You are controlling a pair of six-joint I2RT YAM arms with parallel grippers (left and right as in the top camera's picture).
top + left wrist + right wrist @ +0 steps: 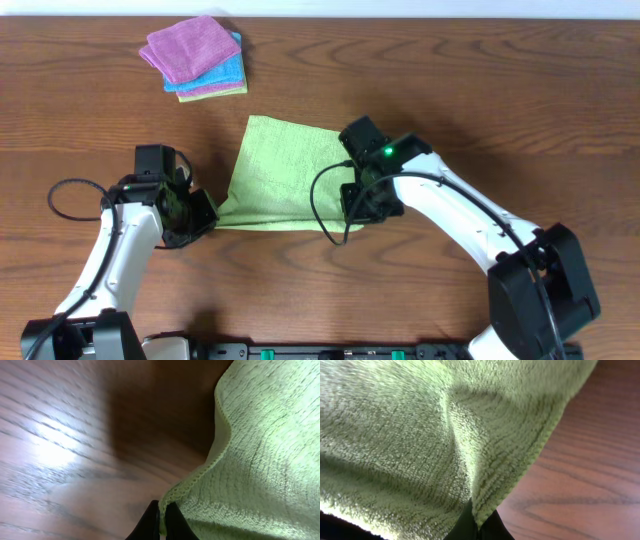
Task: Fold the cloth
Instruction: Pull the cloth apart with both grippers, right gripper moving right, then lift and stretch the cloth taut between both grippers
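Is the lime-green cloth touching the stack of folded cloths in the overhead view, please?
No, the cloth lies apart from the stack of folded cloths, with a strip of bare table between them.

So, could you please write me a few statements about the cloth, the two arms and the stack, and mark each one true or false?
1. The left end effector is pinched on a near corner of the green cloth. True.
2. The right end effector hangs open, clear of the green cloth. False: it is shut on the cloth's other near corner.
3. A stack of folded cloths lies on the table, apart from the green cloth. True.
4. The top piece of that stack is blue. False: a purple cloth lies on top, and the blue one is under it.
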